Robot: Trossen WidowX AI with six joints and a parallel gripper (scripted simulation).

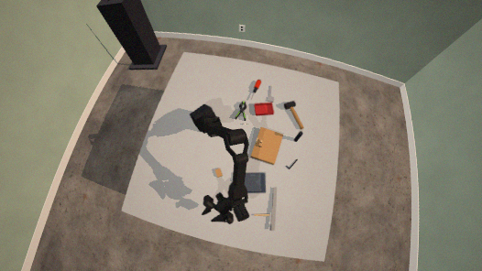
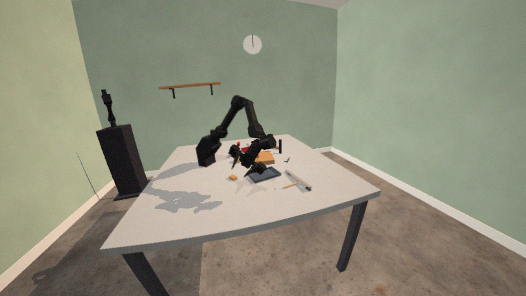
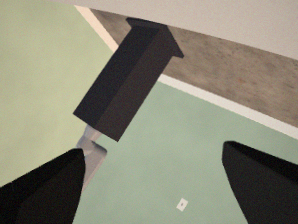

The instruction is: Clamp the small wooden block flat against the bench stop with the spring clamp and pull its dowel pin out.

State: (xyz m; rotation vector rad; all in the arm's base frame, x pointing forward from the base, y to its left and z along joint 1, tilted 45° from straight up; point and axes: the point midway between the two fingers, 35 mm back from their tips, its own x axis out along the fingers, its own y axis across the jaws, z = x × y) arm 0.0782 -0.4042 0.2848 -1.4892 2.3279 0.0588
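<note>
Small wooden block (image 1: 218, 172) flat on table, apart from board (image 1: 267, 145).

Matt white table (image 1: 183, 92), rough concrete-like floor (image 1: 366, 183), seemingly wooden board (image 1: 267, 146), matt black claw (image 1: 219, 211).

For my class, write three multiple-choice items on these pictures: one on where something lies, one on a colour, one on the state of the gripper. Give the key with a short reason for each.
1. Where does the hammer lie?
A. on the floor
B. on the table, beside the red box
C. on the wall shelf

2. What colour is the screwdriver handle?
A. red
B. blue
C. yellow

3. What is the state of the gripper?
A. shut on the clamp
B. shut on the hammer
C. open, holding nothing

Key:
1 B: the top view shows it on the table, next to the red box.
2 A: its handle shows red in the top view.
3 C: in the wrist view the fingers stand wide apart with only the room behind them; the clamp lies far off.
</note>
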